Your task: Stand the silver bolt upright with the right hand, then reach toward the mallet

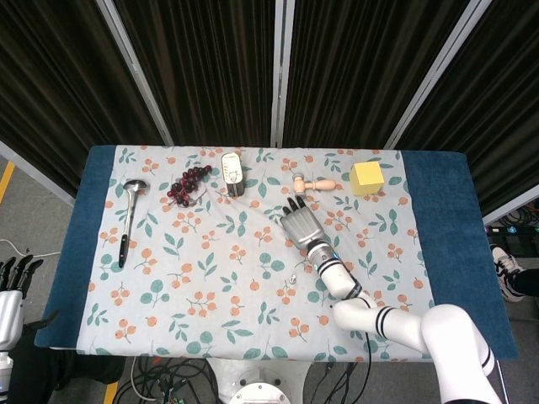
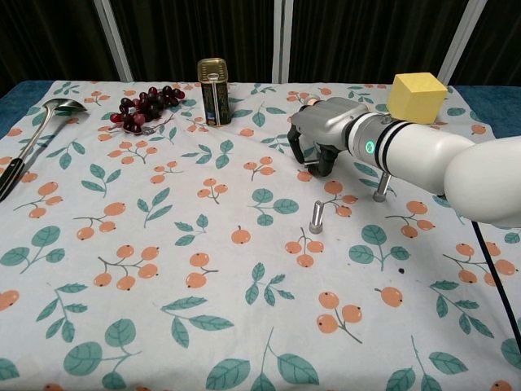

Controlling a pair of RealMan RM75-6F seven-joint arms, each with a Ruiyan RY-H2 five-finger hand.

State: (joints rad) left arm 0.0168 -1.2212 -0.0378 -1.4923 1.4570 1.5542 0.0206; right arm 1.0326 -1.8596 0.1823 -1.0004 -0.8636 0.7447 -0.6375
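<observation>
a table covered by a cloth printed with leaves and orange berries (image 1: 210, 278) is seen filling the middle of the head view, with blue edges at left and right. the right hand (image 2: 321, 130) is seen right of centre in the chest view, palm down over the cloth, its fingers (image 2: 295, 140) curled downward; whether anything is held under them cannot be told. in the head view the same right hand (image 1: 301, 227) is shown just right of centre with the fingers pointing toward the top of the frame. the left hand (image 1: 8, 295) is seen at the lower left edge of the head view, off the table, fingers spread and holding nothing. a yellow block (image 2: 416, 96) is placed at the upper right of the chest view, a tin can (image 2: 213, 80) at upper centre, a bunch of dark grapes (image 2: 145, 106) to its left and a ladle (image 2: 32, 134) at the far left. the mallet (image 1: 313, 183) is laid near the top of the cloth, just above the right hand's fingertips in the head view. the silver bolt (image 2: 316, 217) is stood upright on its head at centre, below the hand and apart from it. a second bolt (image 2: 380, 186) is stood upright to its right
</observation>
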